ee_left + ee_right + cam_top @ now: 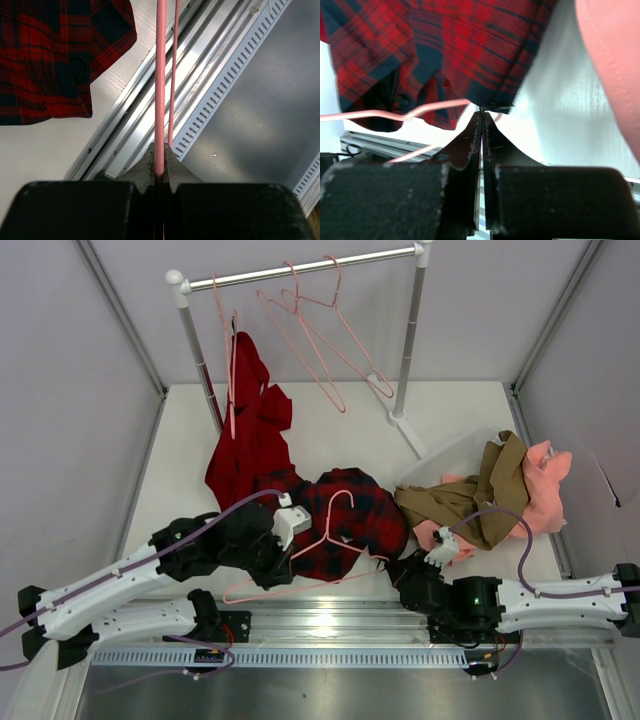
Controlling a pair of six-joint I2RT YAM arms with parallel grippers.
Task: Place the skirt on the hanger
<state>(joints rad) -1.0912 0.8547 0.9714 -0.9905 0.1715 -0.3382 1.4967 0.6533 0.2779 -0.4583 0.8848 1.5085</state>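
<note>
The skirt (pixel 345 515) lies bunched on the counter (pixel 450 415) beneath the hanger (pixel 160 75). The left end effector (pixel 159 162) clamps the hanger's wire; the right end effector (pixel 481 122), closed, meets the skirt's hem.

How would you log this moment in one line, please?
left tool: shut on hanger | right tool: shut, tips at skirt hem, hold unclear | skirt: on table, not yet on hanger

The left gripper (pixel 160 150) has its fingers pressed together on a bar of the pink hanger (pixel 160 75), which runs straight up the view. The plaid skirt (pixel 45 55) lies upper left on the white table (pixel 45 150), beside a metal rail (pixel 210 75).
</note>
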